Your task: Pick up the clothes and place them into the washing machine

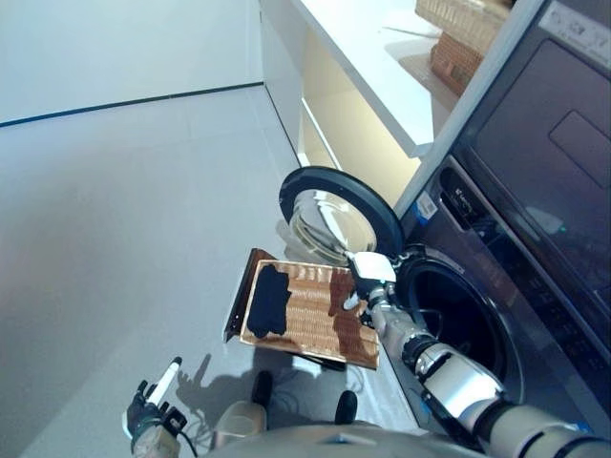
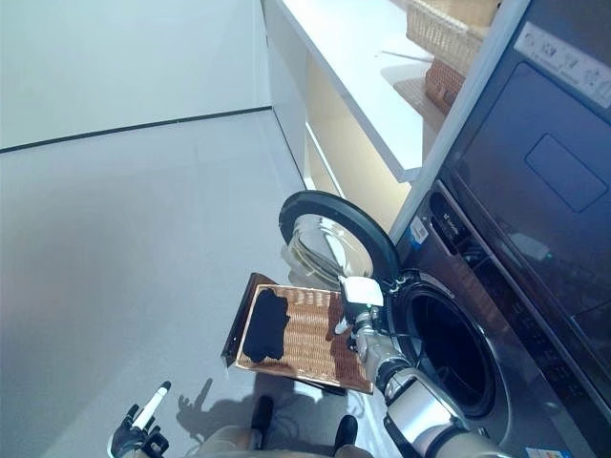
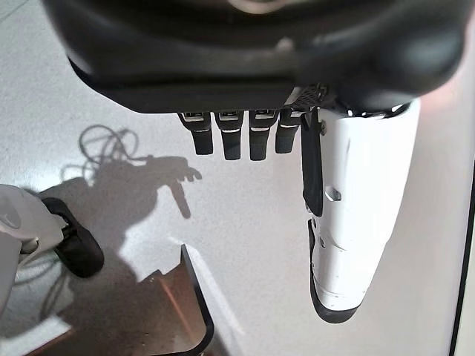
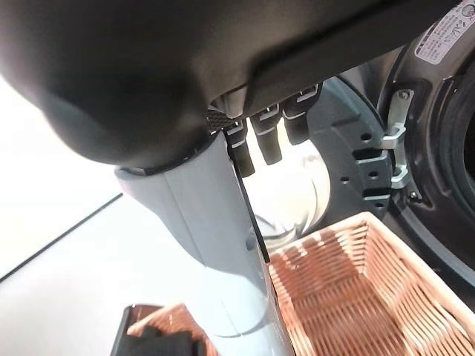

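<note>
A shallow wicker basket (image 1: 310, 320) rests on a low dark brown box (image 1: 241, 296) beside the washing machine (image 1: 535, 239). A dark cloth (image 1: 269, 299) lies in the basket's end far from the machine; it also shows in the right wrist view (image 4: 159, 341). My right hand (image 1: 368, 277) hovers over the basket's end nearest the machine, open and empty, its fingers (image 4: 263, 137) relaxed above the wicker (image 4: 356, 282). The machine's round door (image 1: 334, 215) stands open beside the dark drum opening (image 1: 458, 315). My left hand (image 1: 153, 410) hangs low over the floor, open and empty.
A white counter (image 1: 372, 67) with shelves under it runs along the wall beyond the machine, with wicker baskets (image 1: 458, 38) on top. Grey floor (image 1: 124, 219) stretches to the left. A corner of the dark brown box (image 3: 189, 311) shows in the left wrist view.
</note>
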Controlling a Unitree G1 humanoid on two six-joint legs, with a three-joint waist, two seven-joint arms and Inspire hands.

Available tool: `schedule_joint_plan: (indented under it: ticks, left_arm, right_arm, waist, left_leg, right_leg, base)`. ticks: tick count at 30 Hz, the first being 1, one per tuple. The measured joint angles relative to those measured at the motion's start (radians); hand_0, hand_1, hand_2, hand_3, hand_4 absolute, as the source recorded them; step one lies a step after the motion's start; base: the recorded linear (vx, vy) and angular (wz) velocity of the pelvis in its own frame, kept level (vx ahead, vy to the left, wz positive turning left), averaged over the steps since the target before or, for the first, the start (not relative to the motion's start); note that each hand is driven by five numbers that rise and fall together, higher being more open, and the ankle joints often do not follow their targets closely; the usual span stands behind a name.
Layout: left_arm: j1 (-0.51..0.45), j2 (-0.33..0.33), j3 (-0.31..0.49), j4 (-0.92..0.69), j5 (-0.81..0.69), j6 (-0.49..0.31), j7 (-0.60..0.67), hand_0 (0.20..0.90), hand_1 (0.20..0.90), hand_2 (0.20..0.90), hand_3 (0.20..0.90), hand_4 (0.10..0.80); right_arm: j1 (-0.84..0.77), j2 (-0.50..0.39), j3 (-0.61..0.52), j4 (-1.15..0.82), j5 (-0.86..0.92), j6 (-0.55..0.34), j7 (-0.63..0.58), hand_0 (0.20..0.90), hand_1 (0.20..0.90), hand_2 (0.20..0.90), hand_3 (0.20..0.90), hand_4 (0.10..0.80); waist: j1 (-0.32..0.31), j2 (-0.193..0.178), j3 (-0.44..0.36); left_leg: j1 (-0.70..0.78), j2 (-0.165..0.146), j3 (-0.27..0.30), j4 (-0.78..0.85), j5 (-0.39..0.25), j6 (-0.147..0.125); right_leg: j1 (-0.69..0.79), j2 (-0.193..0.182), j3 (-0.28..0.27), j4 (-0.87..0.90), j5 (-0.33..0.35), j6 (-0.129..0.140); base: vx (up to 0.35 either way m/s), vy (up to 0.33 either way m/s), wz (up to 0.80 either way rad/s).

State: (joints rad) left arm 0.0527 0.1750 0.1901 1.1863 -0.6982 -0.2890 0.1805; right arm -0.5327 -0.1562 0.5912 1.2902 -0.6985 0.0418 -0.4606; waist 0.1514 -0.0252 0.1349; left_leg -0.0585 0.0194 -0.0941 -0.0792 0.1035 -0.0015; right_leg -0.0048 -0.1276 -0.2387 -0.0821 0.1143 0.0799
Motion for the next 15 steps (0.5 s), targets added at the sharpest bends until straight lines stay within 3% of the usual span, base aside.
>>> schedule_joint_plan:
  ticks: [6, 15]
  left_arm:
    - [0.002, 0.003, -0.020, -0.012, 0.015, 0.000, -0.007, 0.900, 0.900, 0.900, 0.900, 0.800]
    - [-0.018, 0.026, -0.150, -0.112, -0.007, -0.002, -0.030, 0.900, 0.900, 0.900, 0.900, 0.800]
  right_arm:
    - [0.020, 0.018, 0.017, 0.033, -0.031, 0.001, 0.008, 0.900, 0.900, 0.900, 0.900, 0.800]
    - [0.018, 0.032, 0.079, 0.031, -0.082, -0.002, 0.027, 0.900, 0.900, 0.900, 0.900, 0.800]
  waist:
    - [0.035, -0.008, -0.018]
    - [0.117, -0.013, -0.007]
  left_leg:
    - [-0.039, 0.001, -0.053, 0.011, 0.008, -0.011]
    - [-0.126, -0.007, -0.149, 0.030, 0.038, -0.033]
  right_leg:
    - [0.012, 0.001, -0.079, 0.000, -0.025, 0.006]
    - [-0.020, 0.009, -0.181, 0.008, -0.033, 0.002]
  base:
    - [-0.033, -0.014, 0.41]
    - [-0.061, -0.022, 0.35]
